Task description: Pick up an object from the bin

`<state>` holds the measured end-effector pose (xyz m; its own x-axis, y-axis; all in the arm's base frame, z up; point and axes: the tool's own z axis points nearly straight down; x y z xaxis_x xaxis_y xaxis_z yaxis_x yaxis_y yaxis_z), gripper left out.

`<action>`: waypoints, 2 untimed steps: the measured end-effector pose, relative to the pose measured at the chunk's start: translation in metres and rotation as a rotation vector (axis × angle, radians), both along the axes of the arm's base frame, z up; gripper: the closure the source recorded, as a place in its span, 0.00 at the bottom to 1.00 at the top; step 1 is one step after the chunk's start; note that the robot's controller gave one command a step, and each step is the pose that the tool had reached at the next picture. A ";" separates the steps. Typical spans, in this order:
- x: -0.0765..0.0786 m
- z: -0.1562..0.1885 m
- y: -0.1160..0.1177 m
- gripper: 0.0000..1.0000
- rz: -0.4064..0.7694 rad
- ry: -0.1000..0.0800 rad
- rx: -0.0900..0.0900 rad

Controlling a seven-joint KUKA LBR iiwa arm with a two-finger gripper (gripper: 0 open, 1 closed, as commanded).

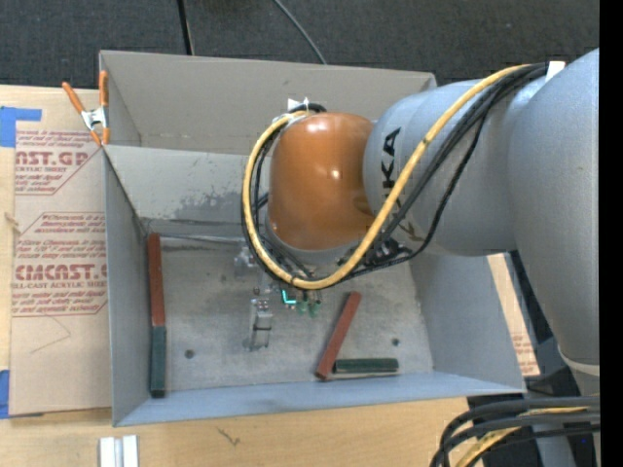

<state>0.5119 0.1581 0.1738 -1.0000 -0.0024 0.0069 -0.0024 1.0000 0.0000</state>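
grey metal walls slope down to the scuffed, flat floor of an open bin, seen from above and a little to one side. my gripper hangs low near the middle of that floor, a small metal part pointing down over bare, scratched metal. i cannot tell how far it is open, nor whether it has hold of anything. it is not over any of the loose things.

just above it, at my wrist, a small blue-green light glows. higher up sits my rounded, glossy orange cover, with a yellow cable looped around its left side. my thick pale grey arm comes in from the right.

nearest to my gripper, to its right, a red-brown stick lies flat on the floor, slanting from upper right down to lower left. it is near my gripper but apart from it. a dark green stick lies level by the front wall, with its left end at the lower end of the red-brown stick; i cannot tell if the two touch.

well apart, along the foot of the left wall, a second red-brown stick runs front to back. a second dark green stick carries on in line from its near end into the front left corner.
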 end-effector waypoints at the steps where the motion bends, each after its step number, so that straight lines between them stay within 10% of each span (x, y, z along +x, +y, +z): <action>1: 0.002 0.004 -0.001 0.00 -0.002 -0.007 0.001; 2: 0.013 -0.007 -0.048 0.00 0.016 -0.008 0.001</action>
<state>0.5244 0.1105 0.1664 -0.9998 -0.0183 -0.0010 -0.0183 0.9998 0.0012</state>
